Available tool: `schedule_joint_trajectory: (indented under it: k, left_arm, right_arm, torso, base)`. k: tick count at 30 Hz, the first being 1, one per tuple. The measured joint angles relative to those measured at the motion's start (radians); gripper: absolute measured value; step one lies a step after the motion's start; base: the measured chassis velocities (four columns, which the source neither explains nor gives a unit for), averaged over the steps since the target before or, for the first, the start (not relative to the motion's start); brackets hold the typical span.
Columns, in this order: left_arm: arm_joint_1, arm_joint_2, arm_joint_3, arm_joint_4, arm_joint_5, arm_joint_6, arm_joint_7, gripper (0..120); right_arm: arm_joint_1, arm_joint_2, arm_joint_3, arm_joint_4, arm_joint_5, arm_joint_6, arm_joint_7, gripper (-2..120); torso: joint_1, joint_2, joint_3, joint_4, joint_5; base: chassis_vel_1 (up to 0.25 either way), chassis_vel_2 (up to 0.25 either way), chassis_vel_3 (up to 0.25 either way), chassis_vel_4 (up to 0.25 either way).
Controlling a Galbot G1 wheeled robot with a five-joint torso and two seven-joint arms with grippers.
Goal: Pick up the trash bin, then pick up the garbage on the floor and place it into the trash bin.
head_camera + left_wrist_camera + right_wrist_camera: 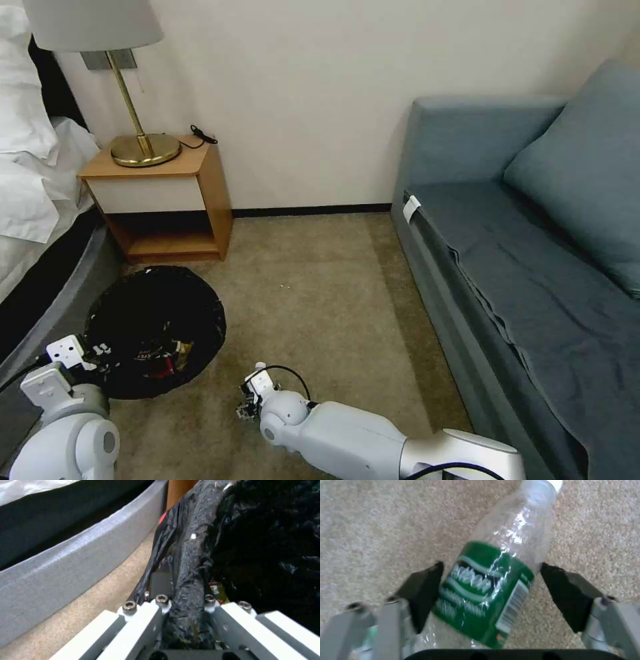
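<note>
The trash bin (157, 320), round and lined with a crinkled black bag, is at the lower left by the bed. My left gripper (93, 350) is shut on its near rim; in the left wrist view the bag-covered rim (190, 555) is pinched in that gripper (185, 600). Red and gold garbage (167, 360) lies inside the bin. My right gripper (248, 405) is down at the carpet in front of me. In the right wrist view a clear bottle with a green label (493, 580) lies on the carpet inside the open right gripper (491, 566), and one finger (566, 592) stands apart from it.
A wooden nightstand (167, 200) with a brass lamp (143, 147) stands behind the bin. The bed (40, 200) and its grey frame (66, 562) run along the left. A blue sofa (520, 267) takes up the right. Open carpet (320, 287) lies between them.
</note>
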Motion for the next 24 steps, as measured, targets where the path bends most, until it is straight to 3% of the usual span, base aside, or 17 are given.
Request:
schedule_joint_trajectory:
  k: [9, 13, 18, 24]
  left_arm:
    - [-0.002, 0.0, 0.009, 0.002, 0.006, -0.001, 0.002, 2]
    - [-0.003, -0.001, 0.014, 0.003, 0.008, -0.001, 0.003, 2]
    - [-0.004, -0.002, 0.018, 0.004, 0.011, -0.001, 0.003, 2]
    - [-0.004, -0.002, 0.02, 0.005, 0.012, -0.001, 0.003, 2]
  right_arm:
    - [0.003, -0.029, 0.002, 0.002, -0.022, 0.014, -0.026, 36]
    - [0.003, -0.04, 0.002, 0.005, -0.031, 0.018, -0.035, 26]
    - [0.004, -0.051, 0.0, 0.012, -0.038, 0.022, -0.043, 16]
    - [0.017, -0.09, 0.003, 0.062, -0.026, 0.021, -0.04, 16]
  torso:
    - [0.0, 0.0, 0.0, 0.0, 0.0003]
    - [0.0, 0.0, 0.0, 0.0, 0.0004]
    - [0.0, 0.0, 0.0, 0.0001, 0.0004]
    - [0.0, 0.0, 0.0, 0.0, -0.0003]
  base:
    - [0.0, 0.0, 0.0, 0.0]
    - [0.0, 0.0, 0.0, 0.0]
    - [0.0, 0.0, 0.0, 0.0]
    - [0.0, 0.0, 0.0, 0.0]
